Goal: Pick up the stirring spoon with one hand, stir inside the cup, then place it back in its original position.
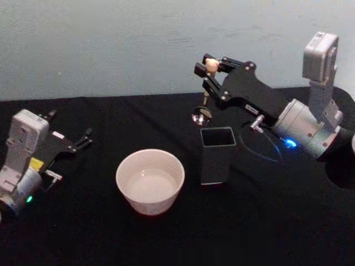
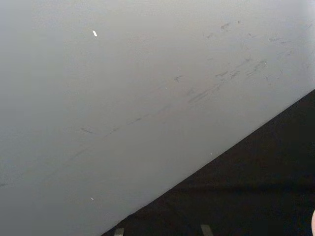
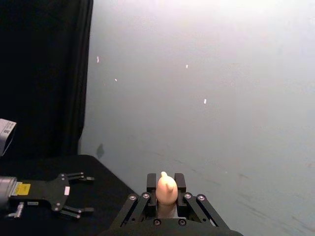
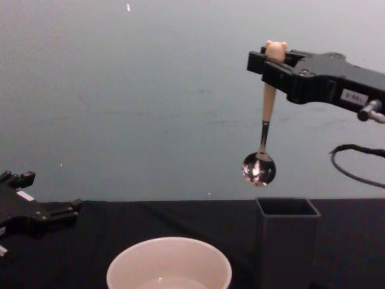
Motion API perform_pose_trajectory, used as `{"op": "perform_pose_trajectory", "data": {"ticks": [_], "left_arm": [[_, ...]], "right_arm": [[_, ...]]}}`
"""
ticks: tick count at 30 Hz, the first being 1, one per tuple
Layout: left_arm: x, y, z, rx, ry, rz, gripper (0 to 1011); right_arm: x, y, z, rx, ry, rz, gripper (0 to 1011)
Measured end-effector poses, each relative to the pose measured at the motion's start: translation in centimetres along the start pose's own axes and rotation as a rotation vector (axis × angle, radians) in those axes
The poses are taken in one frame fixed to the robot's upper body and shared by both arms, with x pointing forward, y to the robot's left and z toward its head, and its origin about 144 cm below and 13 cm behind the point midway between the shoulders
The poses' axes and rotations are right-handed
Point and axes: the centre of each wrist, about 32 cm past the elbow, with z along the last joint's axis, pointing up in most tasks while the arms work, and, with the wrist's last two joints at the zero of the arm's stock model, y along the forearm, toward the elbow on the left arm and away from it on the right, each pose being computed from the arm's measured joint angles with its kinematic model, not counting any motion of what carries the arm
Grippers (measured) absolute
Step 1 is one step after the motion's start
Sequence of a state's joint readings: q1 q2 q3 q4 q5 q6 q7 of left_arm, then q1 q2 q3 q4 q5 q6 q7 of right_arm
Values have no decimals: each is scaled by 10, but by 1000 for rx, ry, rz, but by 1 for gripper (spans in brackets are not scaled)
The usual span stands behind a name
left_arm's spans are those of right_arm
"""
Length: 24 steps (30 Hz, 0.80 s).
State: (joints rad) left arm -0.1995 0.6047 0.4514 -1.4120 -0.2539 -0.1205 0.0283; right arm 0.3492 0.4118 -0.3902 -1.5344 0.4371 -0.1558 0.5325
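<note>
The right claw (image 4: 274, 57) is closed on the spoon (image 4: 264, 123), pinching the cream handle just under the bear head, so the spoon hangs bowl-down in the air above the open mouth of the dark grey holder (image 4: 287, 241) and clear of its rim. The spoon looks light and stiff, with a thin neck and a slick metal bowl, so that upper handle is probably the best place to grip (a loose pinch could let it swing). The cream cup (image 1: 148, 202) stands near the holder on its left. The left claw (image 1: 86, 138) rests spread wide at the left edge. The worktop (image 1: 266, 221) is covered in black cloth, with a plain pale wall (image 1: 111, 44) behind.
</note>
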Motion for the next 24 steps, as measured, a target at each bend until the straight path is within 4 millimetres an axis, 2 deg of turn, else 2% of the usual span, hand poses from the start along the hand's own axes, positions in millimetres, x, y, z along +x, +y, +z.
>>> {"op": "perform_pose_trajectory", "data": {"ticks": [11, 24], "left_arm": [[0, 0, 0, 0, 0, 0, 1001], [0, 0, 0, 0, 0, 0, 1001]], "right_arm": [[2, -15, -1, -21, 4, -21, 214], [-3, -23, -5, -42, 27, -29, 214]]}}
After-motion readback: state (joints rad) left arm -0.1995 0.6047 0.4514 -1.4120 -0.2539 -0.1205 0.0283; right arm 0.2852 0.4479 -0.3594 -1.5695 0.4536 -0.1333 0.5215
